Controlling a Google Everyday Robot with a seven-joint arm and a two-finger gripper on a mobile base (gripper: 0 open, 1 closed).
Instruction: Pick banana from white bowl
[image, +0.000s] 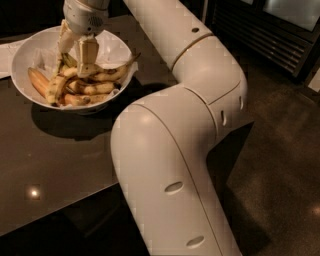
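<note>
The white bowl (21, 56) stands at the back left of the dark table, lined with crinkled white paper. Several speckled yellow bananas (93, 89) lie piled in it. My gripper (73, 59) reaches down into the bowl from above, its fingers (87, 51) apart and straddling the top of the banana pile. The tips are down among the bananas, touching or nearly touching them. Nothing is lifted.
My large white arm (170, 150) bends across the middle and right of the view, over the table's near edge. A flat white paper sheet (5, 54) lies left of the bowl. The dark table (55, 160) reflects a light. A dark slatted cabinet (265, 35) stands at the back right.
</note>
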